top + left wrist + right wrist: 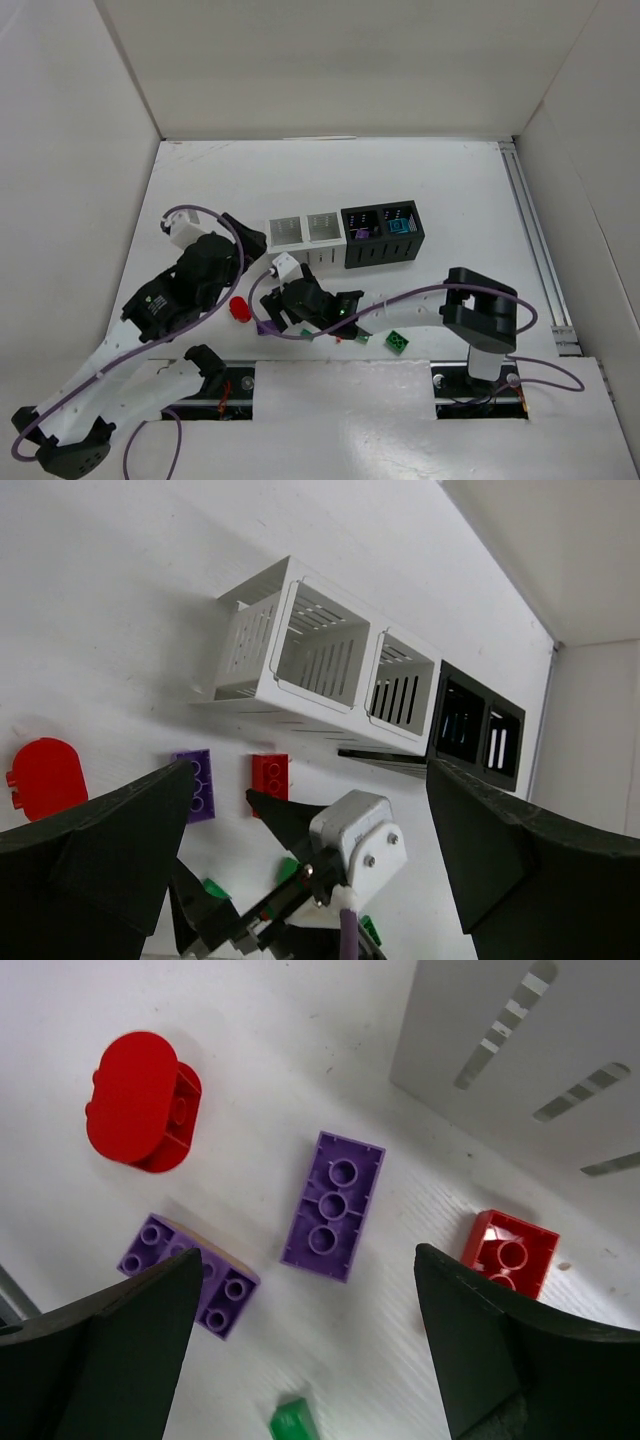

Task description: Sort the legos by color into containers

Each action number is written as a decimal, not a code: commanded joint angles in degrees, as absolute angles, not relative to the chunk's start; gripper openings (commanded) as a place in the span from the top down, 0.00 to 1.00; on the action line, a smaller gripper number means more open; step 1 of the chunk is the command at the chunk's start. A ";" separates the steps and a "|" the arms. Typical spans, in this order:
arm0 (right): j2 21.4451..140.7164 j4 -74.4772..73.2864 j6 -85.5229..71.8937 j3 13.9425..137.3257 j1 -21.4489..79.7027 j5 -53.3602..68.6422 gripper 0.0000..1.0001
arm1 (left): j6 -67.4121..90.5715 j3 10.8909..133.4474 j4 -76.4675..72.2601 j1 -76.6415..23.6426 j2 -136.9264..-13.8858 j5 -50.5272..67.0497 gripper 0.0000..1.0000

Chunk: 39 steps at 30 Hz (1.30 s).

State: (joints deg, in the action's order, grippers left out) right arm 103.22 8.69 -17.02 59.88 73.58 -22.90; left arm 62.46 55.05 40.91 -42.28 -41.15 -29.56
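Observation:
The four joined containers stand mid-table: two white bins [303, 231] and two black bins [382, 226] holding purple and teal pieces. My right gripper [308, 1260] is open and empty, hovering over loose legos: a purple brick [333, 1205] lying studs down between the fingers, a second purple brick [190, 1275], a red rounded piece [140, 1100], a red brick [510, 1252] and a green bit [295, 1422]. My left gripper [308, 765] is open and empty, above the table left of the white bins [320, 645]. It sees the red rounded piece [45, 777], purple brick [193, 785] and red brick [270, 777].
A green brick [398, 342] lies near the front edge, right of the right gripper [272, 305]. The right arm's wrist [350, 850] sits just under the left gripper's view. White walls enclose the table; a rail [535, 240] runs along the right side.

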 commanded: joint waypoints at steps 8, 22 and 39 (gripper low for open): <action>111.62 9.23 -22.50 69.43 74.09 -28.38 0.13 | 63.98 54.14 42.98 -42.28 -36.47 -30.06 0.00; 116.54 3.16 -23.03 72.51 74.09 -29.71 0.52 | 65.04 53.09 44.21 -42.28 -33.05 -30.06 0.00; 89.87 1.15 -0.80 63.56 74.09 -26.89 0.78 | 58.45 51.33 42.28 -42.28 -32.52 -25.58 0.00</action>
State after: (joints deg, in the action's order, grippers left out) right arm 98.21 0.47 -8.73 66.37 73.93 -26.22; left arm 62.06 52.36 44.38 -42.28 -32.84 -27.64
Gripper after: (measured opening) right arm 0.427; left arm 0.997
